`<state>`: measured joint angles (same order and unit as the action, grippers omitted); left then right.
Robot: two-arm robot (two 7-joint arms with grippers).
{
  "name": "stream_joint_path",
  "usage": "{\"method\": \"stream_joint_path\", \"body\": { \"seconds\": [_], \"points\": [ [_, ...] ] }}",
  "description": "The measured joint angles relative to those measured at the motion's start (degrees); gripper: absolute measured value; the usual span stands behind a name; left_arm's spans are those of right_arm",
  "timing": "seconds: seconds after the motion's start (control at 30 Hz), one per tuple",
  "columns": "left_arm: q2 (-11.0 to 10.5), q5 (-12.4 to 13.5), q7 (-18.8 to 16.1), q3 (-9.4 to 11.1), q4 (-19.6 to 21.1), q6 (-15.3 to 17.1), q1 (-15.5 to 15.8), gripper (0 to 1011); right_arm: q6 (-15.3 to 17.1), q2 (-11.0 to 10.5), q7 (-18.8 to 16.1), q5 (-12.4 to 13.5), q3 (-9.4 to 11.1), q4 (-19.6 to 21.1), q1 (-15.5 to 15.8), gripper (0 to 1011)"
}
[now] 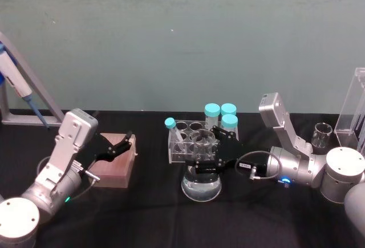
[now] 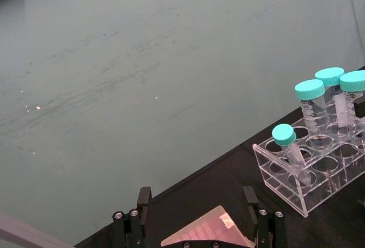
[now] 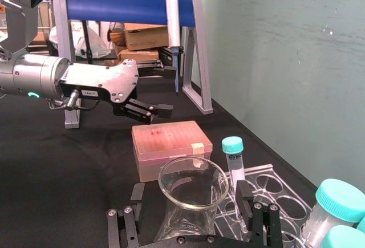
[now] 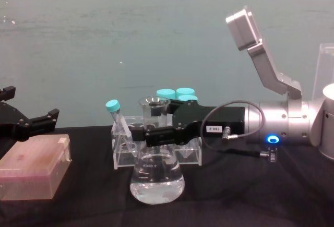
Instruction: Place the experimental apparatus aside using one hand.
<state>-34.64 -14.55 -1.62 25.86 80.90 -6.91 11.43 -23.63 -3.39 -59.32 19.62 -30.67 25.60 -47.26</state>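
Now the right gripper (image 4: 156, 133) is open around the flask's neck at mid-table, tube rack (image 4: 122, 151) just behind; left gripper (image 1: 117, 148) spread open over a pink box (image 1: 117, 165).

Scuffed teal wall (image 1: 171, 37) behind a black-covered table (image 1: 148, 214), cardboard boxes (image 3: 149, 34) off to one side.

Landmark: tube rack (image 1: 202, 142), mid-table. Conical flask (image 4: 156, 177) stands just in front of the rack, right gripper (image 4: 151, 133) reaching in from the rack's right with a finger on either side of the flask neck. Tip box (image 1: 116, 161) lies well left of the rack, left gripper (image 1: 117, 145) over it; small beaker (image 1: 322, 135) and acrylic stand (image 1: 355, 108) are well right.
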Motion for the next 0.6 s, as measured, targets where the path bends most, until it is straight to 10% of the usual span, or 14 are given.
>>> {"method": "stream_joint_path", "body": {
  "seconds": [0.6],
  "points": [
    [0.0,0.0,0.0,0.0,0.0,0.0,0.0,1000,0.3,-0.2,0.8,-0.6,0.0,1.0,0.5,1003]
  ]
}}
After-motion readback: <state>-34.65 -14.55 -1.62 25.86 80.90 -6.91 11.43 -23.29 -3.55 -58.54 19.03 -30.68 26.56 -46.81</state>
